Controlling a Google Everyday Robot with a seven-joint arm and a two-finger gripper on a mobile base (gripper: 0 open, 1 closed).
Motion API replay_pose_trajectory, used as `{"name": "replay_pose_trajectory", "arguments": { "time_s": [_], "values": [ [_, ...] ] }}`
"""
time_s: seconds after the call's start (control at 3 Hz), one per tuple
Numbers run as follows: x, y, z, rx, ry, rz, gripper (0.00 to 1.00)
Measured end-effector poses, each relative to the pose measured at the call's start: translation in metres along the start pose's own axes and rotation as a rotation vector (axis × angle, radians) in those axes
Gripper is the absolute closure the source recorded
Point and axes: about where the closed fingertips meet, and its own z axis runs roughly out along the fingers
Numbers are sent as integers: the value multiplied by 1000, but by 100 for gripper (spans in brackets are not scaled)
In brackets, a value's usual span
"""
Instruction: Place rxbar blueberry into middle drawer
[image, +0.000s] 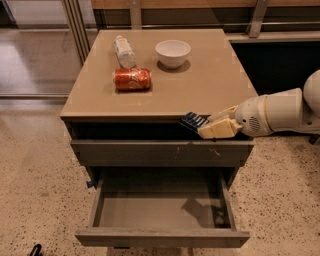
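The rxbar blueberry (192, 120) is a small dark navy bar with white print, held at the front right edge of the cabinet top. My gripper (205, 126) comes in from the right and is shut on the bar's right end. The bar sticks out to the left, just above the scratched drawer front (160, 151). The middle drawer (150, 211) is pulled open below and in front of it, with a smooth grey inside and nothing in it. The bar hangs above the drawer's back right part.
On the tan cabinet top (200, 85) lie a red soda can (132, 79) on its side, a clear plastic bottle (124, 51) and a white bowl (173, 52). My white arm (280, 112) spans the right side. Speckled floor surrounds the cabinet.
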Motion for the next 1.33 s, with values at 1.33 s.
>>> {"name": "replay_pose_trajectory", "arguments": {
  "time_s": [1.33],
  "values": [
    [152, 12, 59, 201, 6, 299, 100]
  ]
}}
